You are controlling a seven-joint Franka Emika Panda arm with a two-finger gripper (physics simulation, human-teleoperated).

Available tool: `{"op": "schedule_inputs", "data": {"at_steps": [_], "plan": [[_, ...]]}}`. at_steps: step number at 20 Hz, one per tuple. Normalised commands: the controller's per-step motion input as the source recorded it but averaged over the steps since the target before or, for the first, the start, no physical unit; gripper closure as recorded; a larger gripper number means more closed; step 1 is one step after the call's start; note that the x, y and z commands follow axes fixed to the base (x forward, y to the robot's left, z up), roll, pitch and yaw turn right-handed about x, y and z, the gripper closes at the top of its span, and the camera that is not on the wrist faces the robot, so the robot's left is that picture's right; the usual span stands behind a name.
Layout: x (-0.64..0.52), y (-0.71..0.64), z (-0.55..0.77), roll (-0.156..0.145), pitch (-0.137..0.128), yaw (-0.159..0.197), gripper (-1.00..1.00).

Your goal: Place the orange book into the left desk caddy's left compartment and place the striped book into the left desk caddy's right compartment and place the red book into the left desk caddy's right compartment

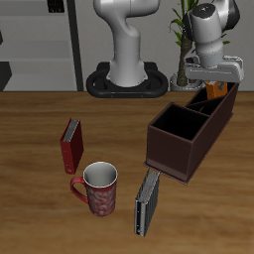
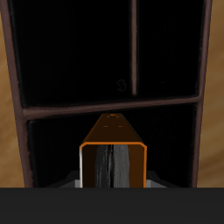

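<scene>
Red book [image 1: 69,145]: one, standing on the surface, waiting its turn.
Mug [image 1: 97,189]: one, beside it.
Striped book [image 1: 147,203]: one, upright near the front edge.
Left desk caddy [image 1: 177,151]: one, both sections empty.
Orange book [image 1: 220,91]: one, held partly inside the left compartment [image 2: 114,157], ready for further lowering.
Claw [image 1: 214,87]: clenched on the orange book.

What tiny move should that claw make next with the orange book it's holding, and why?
Probably lower it straight down. The gripper holds the bright orange hardcover book in the long dark brown desk caddy, seemingly in its narrower compartment, and the book is only partly inside.
</scene>
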Motion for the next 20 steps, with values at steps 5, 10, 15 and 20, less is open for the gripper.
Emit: {"op": "schedule_inputs", "data": {"at_steps": [5,10,15,20], "plan": [[0.11,0.00,-0.18,-0.013,0.089,-0.009,-1.00],[0.01,-0.06,0.01,-0.013,0.013,-0.007,-1.00],[-0.09,-0.05,0.12,0.001,-0.024,0.006,-1.00],[-0.11,-0.07,0.26,0.012,-0.046,0.000,-1.00]]}}
